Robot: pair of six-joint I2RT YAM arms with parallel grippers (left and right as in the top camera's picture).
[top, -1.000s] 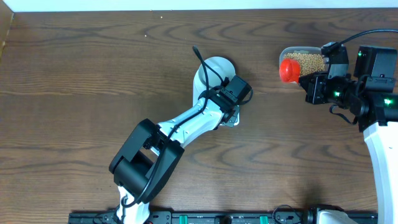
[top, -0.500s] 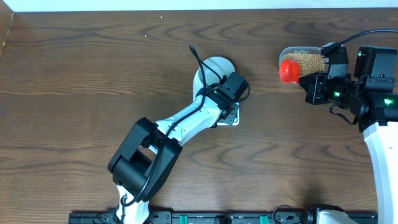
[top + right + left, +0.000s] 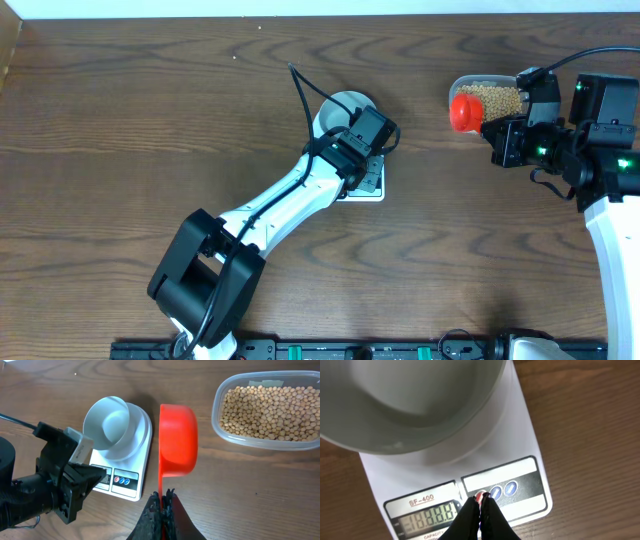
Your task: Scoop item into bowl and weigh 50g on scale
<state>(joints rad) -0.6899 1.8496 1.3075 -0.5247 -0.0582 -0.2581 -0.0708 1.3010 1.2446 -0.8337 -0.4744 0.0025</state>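
Loosely, beans (image 3: 270, 412) lie in the clear tub (image 3: 218, 397); bowl (image 3: 107, 422) stands on scale (image 3: 140, 455).

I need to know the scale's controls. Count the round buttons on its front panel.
3, in a row right of the display: a red button, partly covered by the tips of the shut left gripper, then two blue buttons to its right. None appears fully hidden.

The small round pale bowl (image 3: 111, 424) sits on the flat white digital scale (image 3: 141, 455) (toward its back end). The clear plastic tub (image 3: 218, 400) holding tan beans (image 3: 270, 410) lies well apart to the right, with the red plastic scoop (image 3: 178, 440) between them.
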